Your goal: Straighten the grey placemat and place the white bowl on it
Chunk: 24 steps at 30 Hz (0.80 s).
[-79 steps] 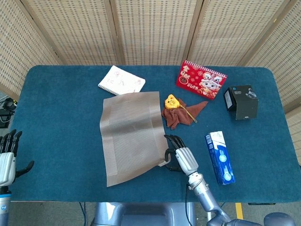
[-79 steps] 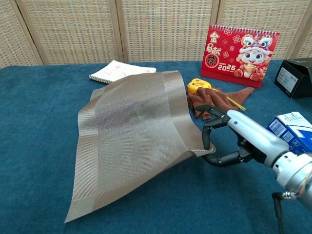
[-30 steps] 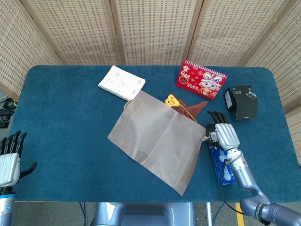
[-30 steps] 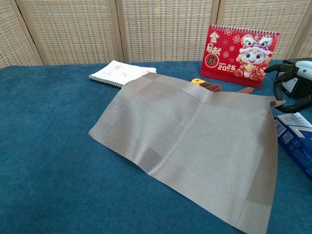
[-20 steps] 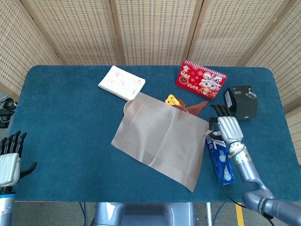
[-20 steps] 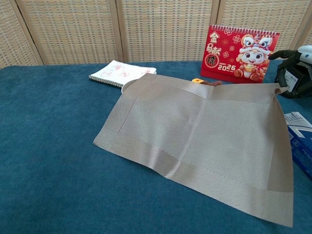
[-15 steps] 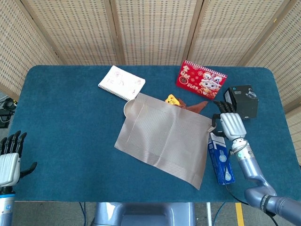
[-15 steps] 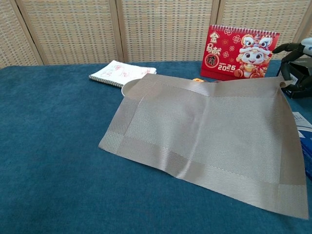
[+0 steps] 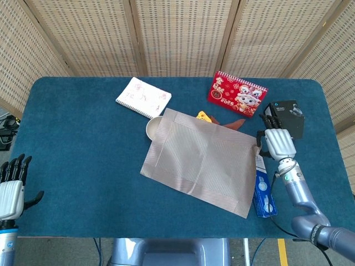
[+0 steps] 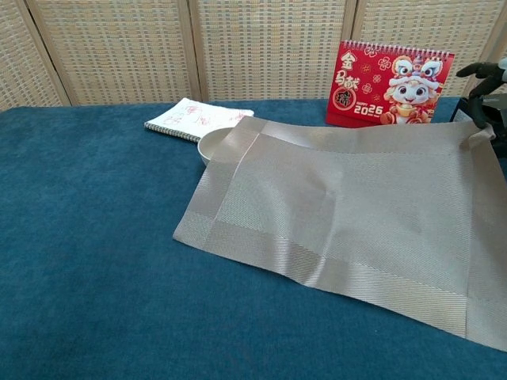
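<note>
Right hand (image 9: 279,143) pinches corner of woven grey placemat (image 9: 202,159); left hand (image 9: 11,191) open, idle.

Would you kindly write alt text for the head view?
The right hand holds a corner of the grey placemat, spread askew on a blue table and partly covering the white bowl. The left hand waits open at the near left edge.

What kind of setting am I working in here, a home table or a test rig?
Probably a staged test table rather than a home: blue cloth-covered table, woven folding screens as backdrop, and unrelated props such as a desk calendar and notebook.
</note>
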### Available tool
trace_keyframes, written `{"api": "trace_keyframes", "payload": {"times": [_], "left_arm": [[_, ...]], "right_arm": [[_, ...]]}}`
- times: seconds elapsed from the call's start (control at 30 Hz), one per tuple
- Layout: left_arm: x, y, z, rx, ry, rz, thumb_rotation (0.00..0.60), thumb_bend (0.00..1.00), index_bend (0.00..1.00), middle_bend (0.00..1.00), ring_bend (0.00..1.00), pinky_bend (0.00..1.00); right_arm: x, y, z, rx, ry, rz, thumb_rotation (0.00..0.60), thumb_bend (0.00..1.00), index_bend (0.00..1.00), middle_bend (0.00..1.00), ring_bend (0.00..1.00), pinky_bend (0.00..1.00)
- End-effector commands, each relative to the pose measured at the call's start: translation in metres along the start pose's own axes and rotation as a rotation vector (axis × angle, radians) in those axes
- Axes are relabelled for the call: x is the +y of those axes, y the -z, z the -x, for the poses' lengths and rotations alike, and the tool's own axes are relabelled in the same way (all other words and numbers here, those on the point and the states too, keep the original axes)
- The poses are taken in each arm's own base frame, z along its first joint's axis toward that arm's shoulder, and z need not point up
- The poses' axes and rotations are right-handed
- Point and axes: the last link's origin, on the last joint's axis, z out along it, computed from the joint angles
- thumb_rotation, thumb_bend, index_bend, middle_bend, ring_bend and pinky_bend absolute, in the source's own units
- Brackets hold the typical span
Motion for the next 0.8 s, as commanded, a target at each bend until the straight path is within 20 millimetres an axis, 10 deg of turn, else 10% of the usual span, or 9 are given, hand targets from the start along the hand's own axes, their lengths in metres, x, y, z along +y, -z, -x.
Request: {"api": "trace_keyframes", "payload": {"times": [0.03, 0.23, 0.8], "left_arm": [[0.000, 0.000, 0.000, 0.001, 0.001, 0.000, 0.600, 0.21, 0.03, 0.00, 0.00, 0.00], [-0.001, 0.000, -0.002, 0.008, 0.008, -0.002, 0.600, 0.21, 0.03, 0.00, 0.00, 0.00], [0.003, 0.001, -0.001, 0.011, 0.006, 0.025, 0.600, 0.21, 0.02, 0.00, 0.00, 0.00]], "right_arm": [[0.002, 0.004, 0.000, -0.007, -0.021, 0.002, 0.600, 0.32, 0.40, 0.00, 0.00, 0.00], [0.012, 0.015, -0.002, 0.007, -0.060, 0.018, 0.600, 0.27, 0.22, 0.00, 0.00, 0.00], [0.046, 0.113, 0.009, 0.092, -0.161, -0.017, 0.600, 0.17, 0.12, 0.00, 0.00, 0.00]]}}
